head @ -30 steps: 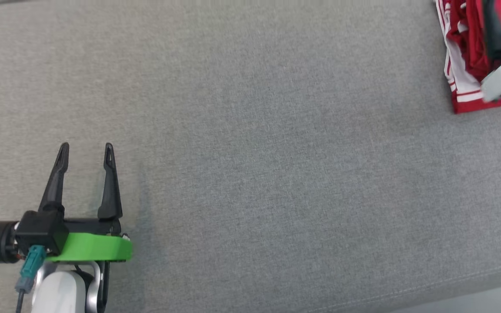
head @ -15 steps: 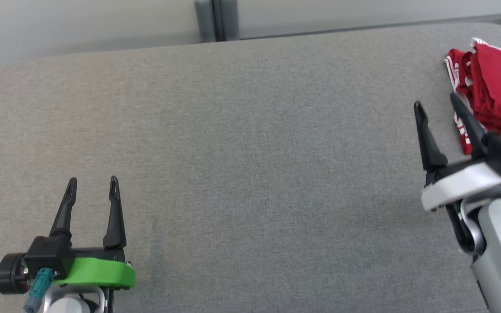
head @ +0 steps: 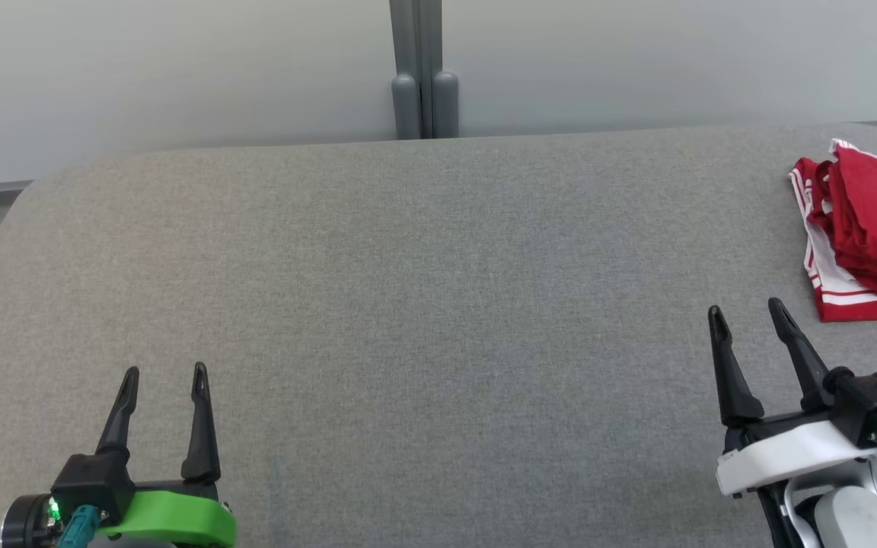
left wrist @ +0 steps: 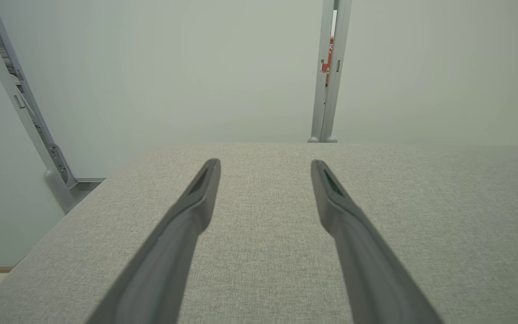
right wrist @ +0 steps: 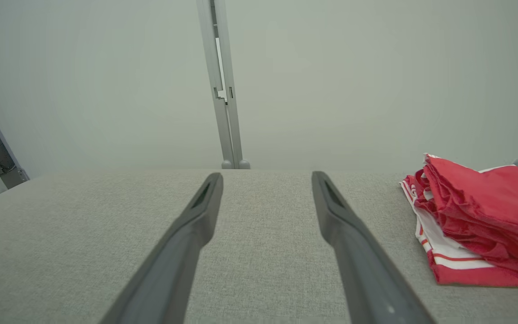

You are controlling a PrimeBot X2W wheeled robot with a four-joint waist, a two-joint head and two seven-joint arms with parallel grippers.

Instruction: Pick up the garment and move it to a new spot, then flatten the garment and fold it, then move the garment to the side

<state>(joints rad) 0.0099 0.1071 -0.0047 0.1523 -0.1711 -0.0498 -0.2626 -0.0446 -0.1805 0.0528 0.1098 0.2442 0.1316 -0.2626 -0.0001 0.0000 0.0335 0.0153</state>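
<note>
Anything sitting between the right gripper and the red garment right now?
Nothing visible. Only bare grey cushion lies between the open right gripper and the red garment, which sits bunched ahead and to that gripper's right, apart from its fingers.

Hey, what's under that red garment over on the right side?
The red garment lies directly on the grey cushion. A white striped layer shows along its lower edge. Anything beneath the folds is covered and cannot be seen.
</note>
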